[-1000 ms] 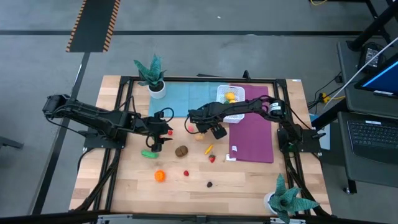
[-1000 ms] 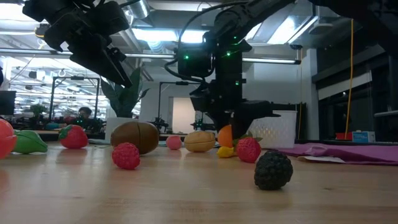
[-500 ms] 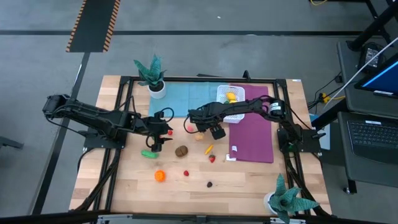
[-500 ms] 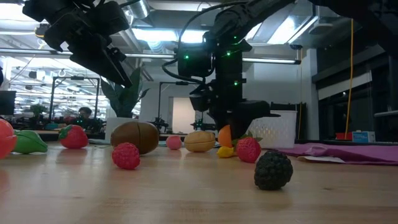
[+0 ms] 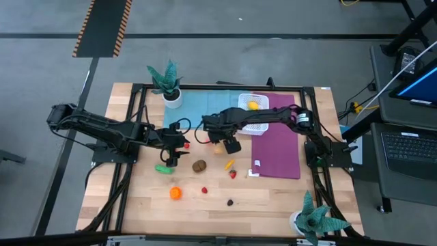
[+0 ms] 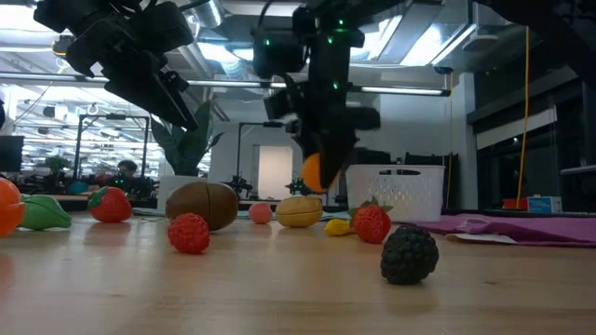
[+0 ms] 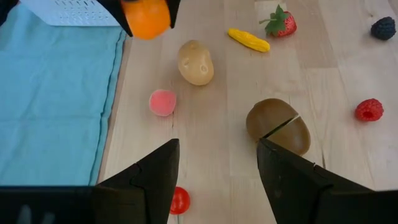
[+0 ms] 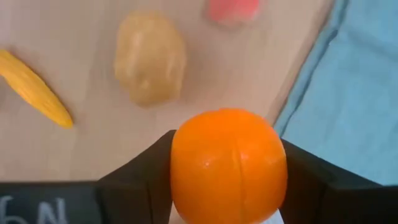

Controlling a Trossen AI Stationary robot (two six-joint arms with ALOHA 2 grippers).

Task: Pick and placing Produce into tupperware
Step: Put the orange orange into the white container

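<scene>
My right gripper (image 6: 315, 172) is shut on an orange toy fruit (image 8: 229, 165) and hangs over the table's middle, above a tan potato-like piece (image 7: 196, 62). The white tupperware (image 5: 254, 117) stands at the far side between a blue and a purple mat, with a yellow piece (image 5: 253, 105) inside. My left gripper (image 7: 217, 180) is open, hovering left of centre above the wood, near a brown split fruit (image 7: 278, 124) and a green piece (image 5: 162, 168). A pink ball (image 7: 163, 102), strawberry (image 7: 280, 22), yellow piece (image 7: 249, 39), raspberry (image 7: 369, 109) and blackberry (image 7: 384, 28) lie loose. My right gripper pinches the orange fruit between its two fingers (image 8: 140, 171), one on each side of the round body (image 8: 186, 162). The fingers come from above, pointing down. The orange is lifted clear of the table (image 6: 315, 172), above the potato-like piece.
A blue mat (image 5: 194, 109) and a purple mat (image 5: 276, 150) lie flat beside the container. Teal potted plants stand at the far left (image 5: 167, 82) and near right (image 5: 314, 219) corners. A second orange piece (image 5: 175, 193) and a small red piece (image 7: 179, 200) rest on the wood.
My right gripper has risen from the table with the orange fruit, lifting it clear, and has shifted slightly toward the table's left and far edge. The other pieces have stayed put.
</scene>
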